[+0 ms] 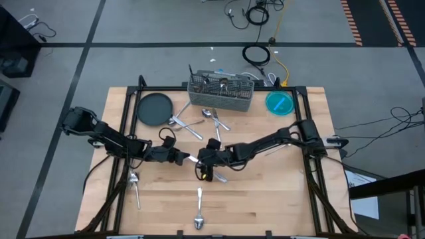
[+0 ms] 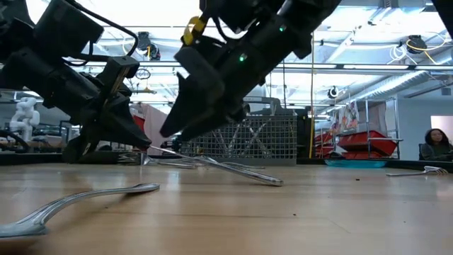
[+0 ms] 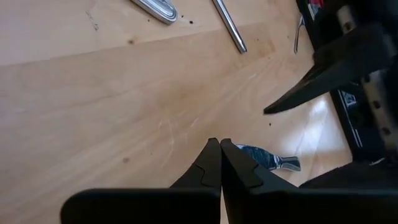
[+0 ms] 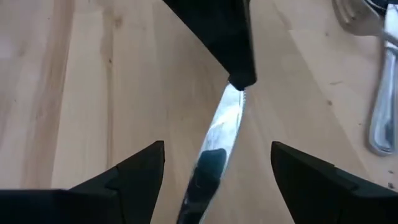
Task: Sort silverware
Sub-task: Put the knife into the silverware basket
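A silver knife (image 4: pixel 214 140) lies between my two grippers near the table's middle (image 1: pixel 193 159). My left gripper (image 3: pixel 219 144) comes from the table's left and is shut on the knife's blade end. My right gripper (image 4: pixel 217 146) comes from the right and is open, one finger on each side of the knife without touching it. Loose silverware lies on the wood: a fork (image 1: pixel 135 186), a spoon (image 1: pixel 199 214) and a small heap (image 1: pixel 194 123) beside the dark plate. More pieces stand in the wire caddy (image 1: pixel 221 93). My left gripper pinches the knife's serrated blade tip (image 4: pixel 234 99) between its two shut fingers (image 4: pixel 239 71), only at their free ends. They come slanting down from the table's left, roughly along the knife. The held end is raised and the knife slopes down to its other end on the table (image 2: pixel 276 182).
The dark round plate (image 1: pixel 154 109) and the caddy sit at the far edge, with a teal bowl (image 1: pixel 279 103) at the far right. Another utensil lies at the right edge in the low view (image 2: pixel 425 170). Bare wood stretches along the near right part of the table (image 1: pixel 279 199).
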`<state>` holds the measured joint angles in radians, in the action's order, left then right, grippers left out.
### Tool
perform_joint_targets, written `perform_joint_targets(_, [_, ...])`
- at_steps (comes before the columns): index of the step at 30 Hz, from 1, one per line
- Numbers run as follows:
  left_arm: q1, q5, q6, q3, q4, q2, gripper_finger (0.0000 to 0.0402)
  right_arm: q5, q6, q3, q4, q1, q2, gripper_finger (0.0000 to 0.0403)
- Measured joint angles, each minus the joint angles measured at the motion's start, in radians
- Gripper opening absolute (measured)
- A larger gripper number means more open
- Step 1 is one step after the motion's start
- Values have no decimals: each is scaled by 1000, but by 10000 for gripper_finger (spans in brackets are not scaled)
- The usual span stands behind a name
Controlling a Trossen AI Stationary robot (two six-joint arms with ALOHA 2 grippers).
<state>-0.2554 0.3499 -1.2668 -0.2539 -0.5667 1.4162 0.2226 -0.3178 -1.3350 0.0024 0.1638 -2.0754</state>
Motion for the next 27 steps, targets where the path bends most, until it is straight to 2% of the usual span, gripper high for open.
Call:
perform_joint_targets(7, [0,13,1,-1,0,0,0,-17,-57,0,52,-13,-60,276])
perform_joint_targets(12, [0,23,2,-1,0,0,0,-17,-71,0,54,-31,-89,247])
perform_joint_targets(16, [1,26,18,-1,0,0,0,13,-68,-5,47,-40,-91,184])
perform_joint_targets(21, [0,26,20,-1,1,-2,0,15,-31,-80,-43,-39,-92,42])
perform_joint_targets(27, [0,51,20,0,4,-2,4,19,3,-128,-101,-41,-96,41])
